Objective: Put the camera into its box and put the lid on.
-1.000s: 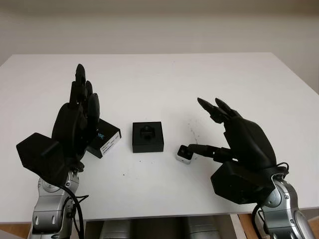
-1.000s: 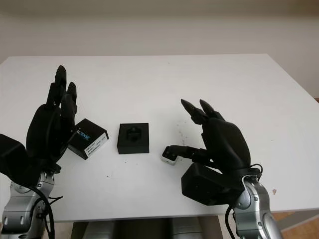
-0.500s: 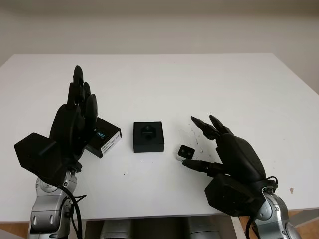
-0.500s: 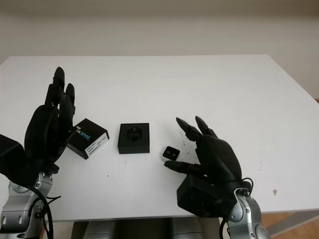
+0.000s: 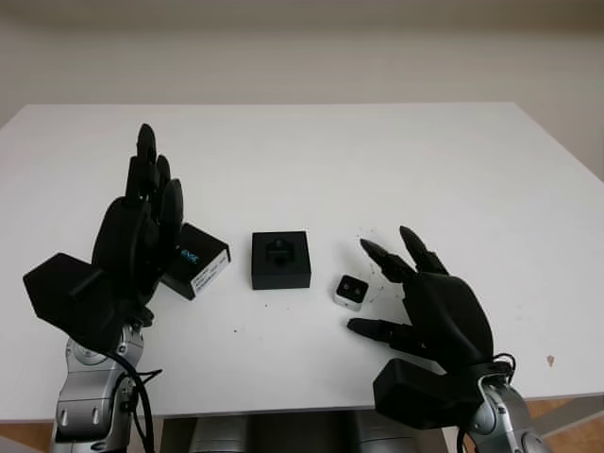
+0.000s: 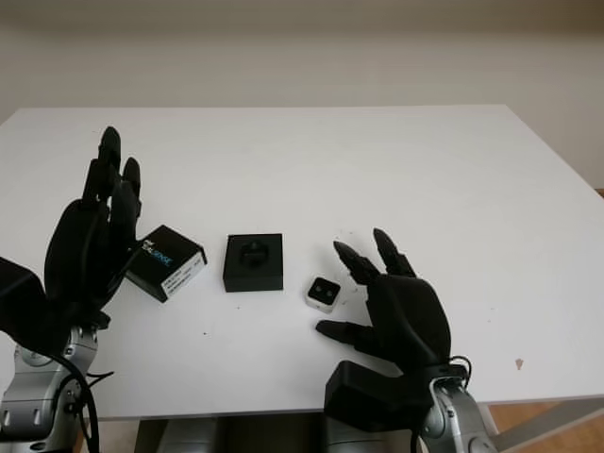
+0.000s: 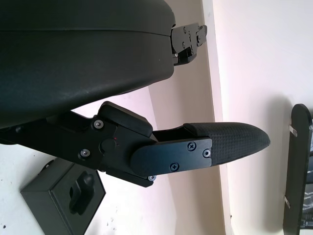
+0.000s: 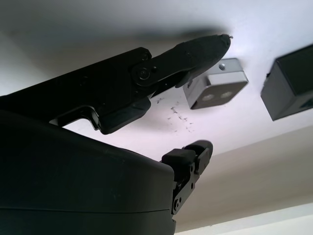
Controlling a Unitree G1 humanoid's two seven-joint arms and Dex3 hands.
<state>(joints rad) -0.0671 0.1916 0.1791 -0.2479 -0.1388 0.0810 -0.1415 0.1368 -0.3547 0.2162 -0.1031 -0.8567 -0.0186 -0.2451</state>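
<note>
- Camera (image 5: pixel 352 291) lies on the table (image 5: pixel 377 160) just right of the box (image 5: pixel 280 260), unheld.
- Right hand (image 5: pixel 429 307), open, sits just right of it; first step, the grasp, seems pending.
- Left hand (image 5: pixel 142 236), open, is beside the lid (image 5: pixel 193 260), left of the box.

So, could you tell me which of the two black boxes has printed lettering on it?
The lid beside the left hand; the box at centre is plain, with a recess on top.

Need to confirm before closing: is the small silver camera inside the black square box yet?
Out. The small silver camera lies on the white table, beside the black square box.
</note>
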